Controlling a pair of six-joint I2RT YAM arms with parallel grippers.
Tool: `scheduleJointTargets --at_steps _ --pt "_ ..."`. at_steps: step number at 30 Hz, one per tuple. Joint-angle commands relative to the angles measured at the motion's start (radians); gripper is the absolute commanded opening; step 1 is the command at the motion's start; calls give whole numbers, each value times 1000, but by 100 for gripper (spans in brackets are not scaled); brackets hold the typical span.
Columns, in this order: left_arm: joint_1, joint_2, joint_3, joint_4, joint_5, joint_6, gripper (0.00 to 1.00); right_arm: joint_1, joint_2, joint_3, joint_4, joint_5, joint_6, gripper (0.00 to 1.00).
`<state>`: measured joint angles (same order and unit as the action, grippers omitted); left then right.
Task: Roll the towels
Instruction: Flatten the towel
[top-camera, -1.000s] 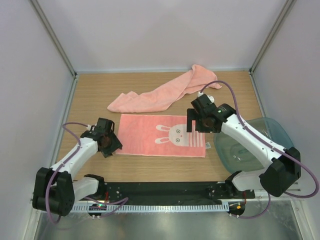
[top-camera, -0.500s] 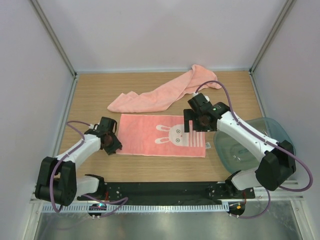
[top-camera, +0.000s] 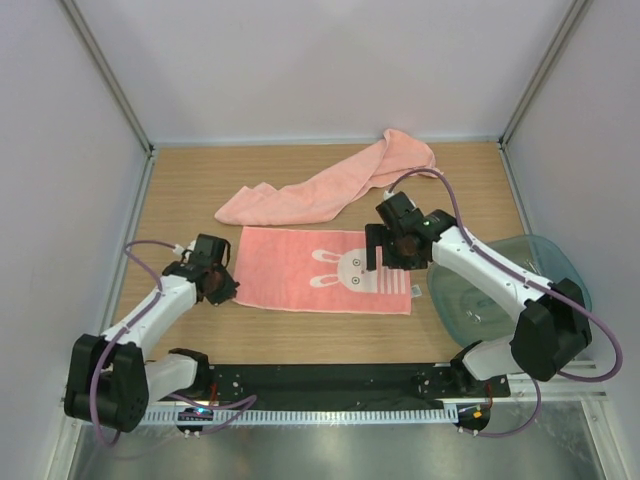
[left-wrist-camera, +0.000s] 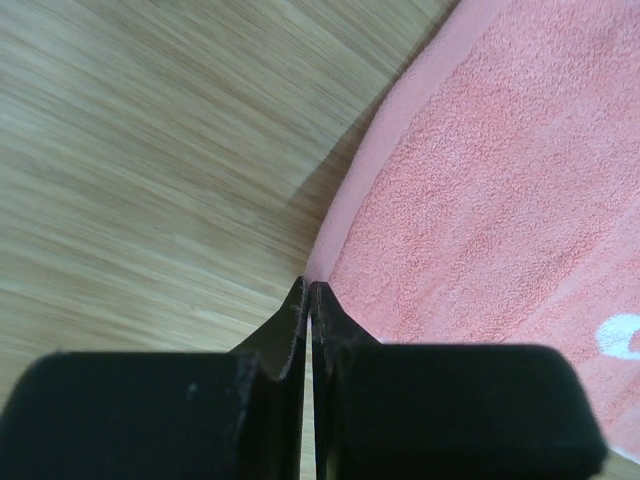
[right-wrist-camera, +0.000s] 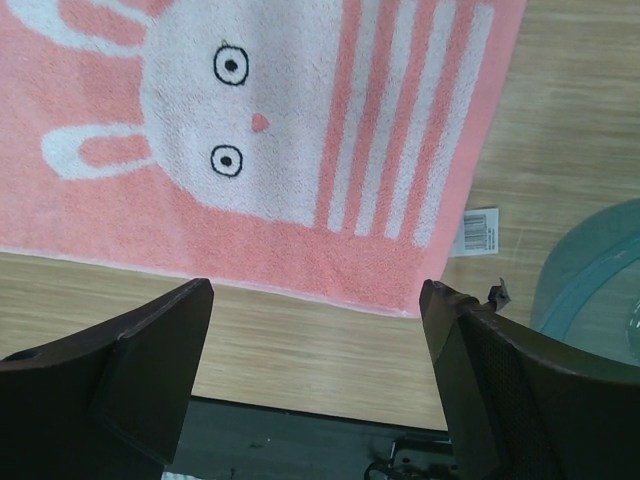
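Left gripper (left-wrist-camera: 309, 288) is sitting fully closed at the 9 o'clock hem of the striped towel (top-camera: 300, 275); grip unconfirmed. Right gripper (right-wrist-camera: 315, 300) is hovering wide open over its 3 o'clock end. Plain towel (top-camera: 320, 190) is lying crumpled beyond, at 12 o'clock.

Tag (right-wrist-camera: 478, 232) by striped towel (right-wrist-camera: 250, 240) — print illegible

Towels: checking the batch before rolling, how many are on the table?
2. The plain towel lies crumpled diagonally at the far side; the striped bunny towel lies flat just in front of it. None seems hidden.
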<state>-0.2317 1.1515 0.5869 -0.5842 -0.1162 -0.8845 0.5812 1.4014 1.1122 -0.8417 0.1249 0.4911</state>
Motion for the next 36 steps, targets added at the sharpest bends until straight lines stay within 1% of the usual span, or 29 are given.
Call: scheduleJointTargets --at_steps 1,2,4,7,8,11,13,16,17,23,30,36 --pt "5 -53 62 -61 -115 4 0 -3 4 -44 47 -53 36 92" --pt "24 -70 68 -104 -126 2 0 0 7 -63 52 -60 41 92" --pt "48 -90 71 -130 -129 4 0 2 11 -80 65 -64 58 91" --pt "57 -128 62 -160 -148 -22 0 9 13 -117 70 -51 85 90" --pt "57 -137 60 -183 -166 -54 0 8 8 -141 70 -44 95 90" --pt "65 -185 30 -190 -200 -93 0 8 -5 -193 73 -25 135 89" --pt "69 -217 16 -187 -204 -103 0 9 -21 -219 88 -39 161 87" --pt "71 -228 10 -193 -206 -116 0 19 -39 -267 108 -56 190 83" --pt "71 -228 8 -198 -206 -119 0 20 -44 -291 116 -57 207 78" --pt "71 -243 -2 -187 -194 -119 0 40 -78 -371 164 -85 260 68" --pt "72 -246 -12 -174 -180 -117 0 51 -58 -405 204 -88 284 54" --pt "71 -257 -13 -172 -178 -116 0 49 -33 -408 217 -70 282 47"
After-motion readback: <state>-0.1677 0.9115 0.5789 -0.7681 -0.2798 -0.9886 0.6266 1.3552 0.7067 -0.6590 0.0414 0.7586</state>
